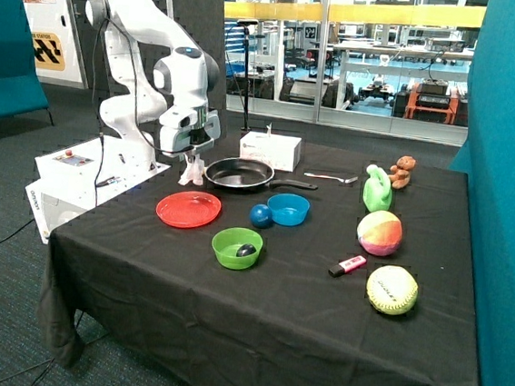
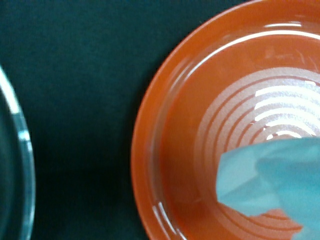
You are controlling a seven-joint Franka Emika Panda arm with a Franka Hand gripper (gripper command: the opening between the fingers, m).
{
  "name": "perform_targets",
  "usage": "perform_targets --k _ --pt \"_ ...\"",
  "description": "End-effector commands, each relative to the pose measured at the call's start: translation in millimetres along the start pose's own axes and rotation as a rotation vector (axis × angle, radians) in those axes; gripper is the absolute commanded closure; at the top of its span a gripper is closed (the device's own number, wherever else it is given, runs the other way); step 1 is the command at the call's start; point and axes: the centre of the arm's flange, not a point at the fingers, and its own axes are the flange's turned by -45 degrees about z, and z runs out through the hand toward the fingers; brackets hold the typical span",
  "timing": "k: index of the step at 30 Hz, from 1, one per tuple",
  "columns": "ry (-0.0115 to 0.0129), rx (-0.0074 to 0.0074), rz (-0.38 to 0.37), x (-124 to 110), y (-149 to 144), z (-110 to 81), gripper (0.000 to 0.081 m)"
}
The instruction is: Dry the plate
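The red-orange plate lies flat on the black tablecloth near the robot-side edge of the table, in front of the frying pan. My gripper hangs above the plate's far edge, shut on a pale crumpled cloth that dangles below it, apart from the plate. In the wrist view the plate fills most of the picture, with the cloth hanging in front of it. The fingers themselves do not show there.
A black frying pan sits right behind the plate; its rim shows in the wrist view. Nearby are a white box, a blue bowl, a blue ball and a green bowl. Toys and balls lie further off.
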Motion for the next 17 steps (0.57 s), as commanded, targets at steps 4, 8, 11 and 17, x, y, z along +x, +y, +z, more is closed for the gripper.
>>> perform_targets --k 4,8,11,17 --pt "-0.0009 0.0019 -0.041 4 -16 -17.9 0.0808" --pt "-0.0009 0.0019 -0.042 7 -20 -20.4 0.0808" --pt "-0.0009 0.0019 -0.068 12 -27 -20.2 0.0808" --pt "-0.0009 0.0020 -0.110 23 -40 -18.3 0.0808"
